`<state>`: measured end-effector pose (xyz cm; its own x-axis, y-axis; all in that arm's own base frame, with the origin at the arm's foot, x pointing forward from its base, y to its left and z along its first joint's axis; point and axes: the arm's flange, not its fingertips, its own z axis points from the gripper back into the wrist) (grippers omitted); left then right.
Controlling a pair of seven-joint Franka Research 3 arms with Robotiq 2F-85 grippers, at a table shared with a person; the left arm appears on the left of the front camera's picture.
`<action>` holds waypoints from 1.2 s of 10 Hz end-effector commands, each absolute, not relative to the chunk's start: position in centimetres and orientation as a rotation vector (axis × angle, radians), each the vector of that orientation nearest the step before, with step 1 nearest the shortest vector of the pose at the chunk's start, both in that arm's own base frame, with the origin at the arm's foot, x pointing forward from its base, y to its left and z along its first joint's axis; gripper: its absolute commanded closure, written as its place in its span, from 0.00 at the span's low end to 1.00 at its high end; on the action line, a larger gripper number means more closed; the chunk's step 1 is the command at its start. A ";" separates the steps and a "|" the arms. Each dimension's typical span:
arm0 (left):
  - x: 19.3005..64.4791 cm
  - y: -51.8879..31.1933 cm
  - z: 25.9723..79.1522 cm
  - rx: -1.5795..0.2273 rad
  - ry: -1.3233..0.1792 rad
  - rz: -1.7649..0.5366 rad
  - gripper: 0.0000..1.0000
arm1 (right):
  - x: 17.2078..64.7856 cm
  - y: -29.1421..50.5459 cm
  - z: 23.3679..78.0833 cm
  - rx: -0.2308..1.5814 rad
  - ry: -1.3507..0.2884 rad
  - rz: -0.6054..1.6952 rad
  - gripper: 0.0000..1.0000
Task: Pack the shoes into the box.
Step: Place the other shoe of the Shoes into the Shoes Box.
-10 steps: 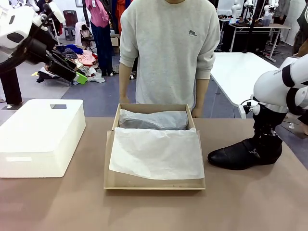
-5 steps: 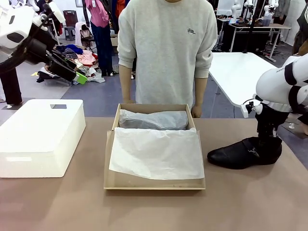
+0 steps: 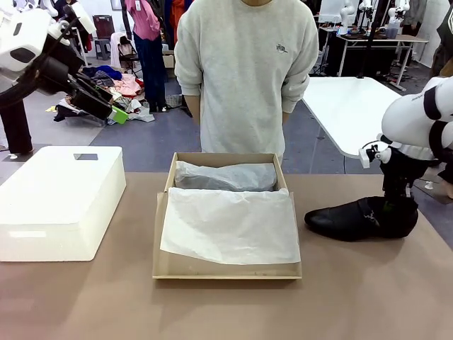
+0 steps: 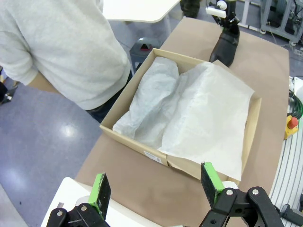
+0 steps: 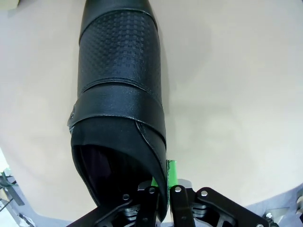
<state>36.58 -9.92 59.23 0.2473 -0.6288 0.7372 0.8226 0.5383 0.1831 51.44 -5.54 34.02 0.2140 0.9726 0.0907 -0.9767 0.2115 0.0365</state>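
Black shoe (image 3: 357, 218), back edge pinched in your right gripper (image 5: 163, 185) (left gripper (image 4: 156, 185) spread wide, empty): lift slowly; hold seems thin.

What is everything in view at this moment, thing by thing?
shoe: 1, black, on the table right of the box, toe toward it
box: 1, brown cardboard, open, table centre
tissue paper: sheets uncountable, white, lining the box
block: 1, white, table's left side
table: 1, brown
person: 1, grey sweatshirt, far side behind the box
left fingers: 2, black with green pads, open, raised at left
right fingers: 2, same colours, shut on the shoe's heel rim
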 end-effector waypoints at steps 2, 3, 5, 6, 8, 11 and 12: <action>36.8 -9.8 59.2 -0.272 -0.869 -1.021 0.00 | 52.1 -5.6 39.8 0.078 -0.048 1.234 1.00; 36.8 -9.8 59.2 -0.272 -0.869 -1.021 0.00 | 52.1 -5.2 41.7 0.080 -0.043 1.161 1.00; 36.8 -9.8 59.2 -0.272 -0.869 -1.021 0.00 | 51.8 -4.3 44.7 0.076 -0.013 1.030 1.00; 36.8 -9.8 59.2 -0.272 -0.869 -1.021 0.00 | 51.5 -3.7 45.9 0.034 0.006 0.958 1.00; 36.8 -9.8 59.2 -0.272 -0.869 -1.021 0.00 | 51.2 -2.3 47.3 0.069 0.000 0.857 1.00; 36.8 -9.8 59.2 -0.272 -0.869 -1.021 0.00 | 50.3 -2.4 48.2 0.033 -0.115 0.941 1.00; 36.8 -9.8 59.2 -0.272 -0.869 -1.021 0.00 | 50.9 -2.2 47.2 0.053 -0.019 0.870 1.00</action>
